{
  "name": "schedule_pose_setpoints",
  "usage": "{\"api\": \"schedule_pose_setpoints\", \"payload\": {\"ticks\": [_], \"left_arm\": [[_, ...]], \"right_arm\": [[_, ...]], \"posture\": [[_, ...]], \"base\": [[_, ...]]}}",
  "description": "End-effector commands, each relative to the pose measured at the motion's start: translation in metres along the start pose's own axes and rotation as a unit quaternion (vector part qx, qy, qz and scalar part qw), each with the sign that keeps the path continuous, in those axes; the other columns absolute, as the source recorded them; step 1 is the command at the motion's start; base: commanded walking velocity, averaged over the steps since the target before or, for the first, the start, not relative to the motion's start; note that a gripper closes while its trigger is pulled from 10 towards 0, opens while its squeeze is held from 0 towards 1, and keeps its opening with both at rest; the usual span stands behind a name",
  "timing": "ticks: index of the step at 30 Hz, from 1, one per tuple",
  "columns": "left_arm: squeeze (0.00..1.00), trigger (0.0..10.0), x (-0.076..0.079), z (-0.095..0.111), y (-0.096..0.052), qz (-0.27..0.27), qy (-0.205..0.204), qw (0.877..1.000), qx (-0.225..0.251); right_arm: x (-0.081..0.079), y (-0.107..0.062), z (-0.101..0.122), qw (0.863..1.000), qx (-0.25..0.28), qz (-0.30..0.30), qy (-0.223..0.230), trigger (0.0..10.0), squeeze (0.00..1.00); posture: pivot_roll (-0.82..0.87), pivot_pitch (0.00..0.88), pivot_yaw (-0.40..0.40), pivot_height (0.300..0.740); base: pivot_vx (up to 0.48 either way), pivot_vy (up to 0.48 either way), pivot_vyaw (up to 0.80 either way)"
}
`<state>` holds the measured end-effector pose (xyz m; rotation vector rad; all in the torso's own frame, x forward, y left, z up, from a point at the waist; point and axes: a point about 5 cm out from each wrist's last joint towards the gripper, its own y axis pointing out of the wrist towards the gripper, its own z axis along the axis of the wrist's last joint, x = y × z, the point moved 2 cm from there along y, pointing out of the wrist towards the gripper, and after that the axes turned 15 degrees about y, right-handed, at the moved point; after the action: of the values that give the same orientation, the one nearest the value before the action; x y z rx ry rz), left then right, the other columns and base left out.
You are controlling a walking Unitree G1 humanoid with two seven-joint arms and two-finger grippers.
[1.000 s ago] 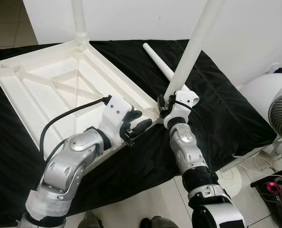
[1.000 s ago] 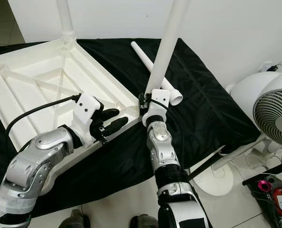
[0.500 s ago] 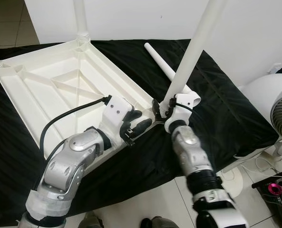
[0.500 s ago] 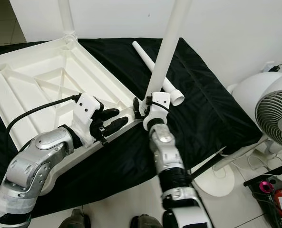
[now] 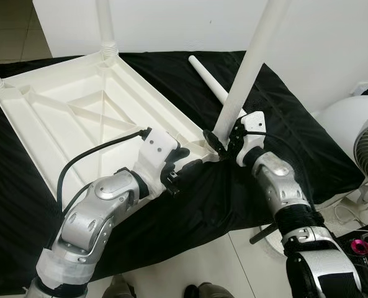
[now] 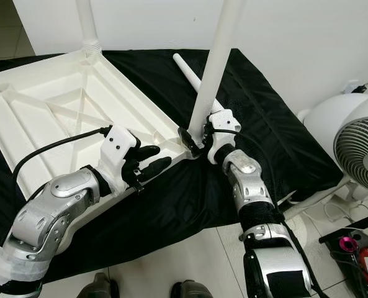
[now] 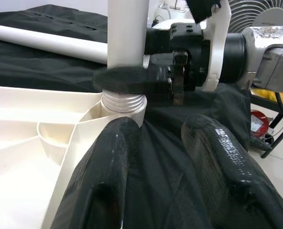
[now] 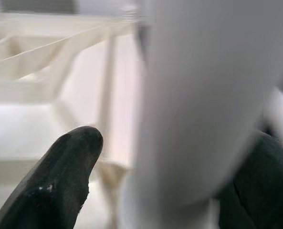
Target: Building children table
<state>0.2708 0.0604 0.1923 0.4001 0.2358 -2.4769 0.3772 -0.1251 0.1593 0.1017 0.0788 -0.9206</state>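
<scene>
Two fingers of my right gripper [image 5: 218,141] stand open around the upright white leg [image 5: 249,68] low at the tabletop's [image 5: 66,118] near-right corner; my left gripper [image 5: 185,166] hovers spread above the rim.

The right gripper [image 5: 221,141] has its two black fingers open around the bottom of the standing table leg [image 5: 248,68], with its silver arm bent and reaching in from the right. The left gripper [image 5: 185,167] sits just beside that leg, on its left, with its fingers [image 7: 108,157] spread apart and holding nothing.
</scene>
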Motion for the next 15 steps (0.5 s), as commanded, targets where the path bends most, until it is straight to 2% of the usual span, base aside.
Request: {"api": "schedule_pose_setpoints", "payload": {"ticks": [1, 6, 7, 10, 11, 15], "left_arm": [[0.00, 10.0, -0.001, 0.001, 0.003, 0.009, 0.012, 1.000, -0.003], [0.00, 10.0, 0.000, 0.001, 0.004, 0.002, 0.016, 1.000, -0.005], [0.00, 10.0, 0.003, -0.001, 0.003, -0.005, 0.017, 1.000, -0.007], [0.00, 10.0, 0.005, -0.002, 0.003, -0.010, 0.016, 1.000, -0.010], [0.00, 10.0, 0.006, -0.005, 0.003, -0.013, 0.014, 1.000, -0.014], [0.00, 10.0, 0.009, -0.013, 0.003, -0.014, 0.016, 0.999, -0.027]], "right_arm": [[-0.001, 0.002, -0.002, 0.999, -0.026, 0.044, -0.015, 10.0, 0.00], [0.001, 0.007, -0.001, 0.997, -0.043, 0.055, -0.021, 10.0, 0.00], [0.003, 0.007, -0.002, 0.997, -0.054, 0.057, -0.028, 3.6, 0.00], [0.005, 0.007, -0.003, 0.996, -0.063, 0.058, -0.034, 3.6, 0.00], [0.007, 0.005, -0.006, 0.995, -0.073, 0.057, -0.034, 0.0, 0.00], [0.013, 0.001, -0.011, 0.994, -0.087, 0.055, -0.027, 0.0, 0.00]], "posture": [[-0.02, 0.064, -0.054, 0.740], [-0.01, 0.061, -0.054, 0.740], [-0.01, 0.060, -0.056, 0.740], [-0.01, 0.059, -0.057, 0.740], [-0.01, 0.059, -0.057, 0.740], [-0.01, 0.057, -0.057, 0.740]], "base": [[0.000, 0.000, 0.00], [0.000, 0.000, 0.00], [0.000, 0.000, 0.00], [0.000, 0.000, 0.00], [0.000, 0.000, 0.00], [0.000, 0.000, 0.00]]}}
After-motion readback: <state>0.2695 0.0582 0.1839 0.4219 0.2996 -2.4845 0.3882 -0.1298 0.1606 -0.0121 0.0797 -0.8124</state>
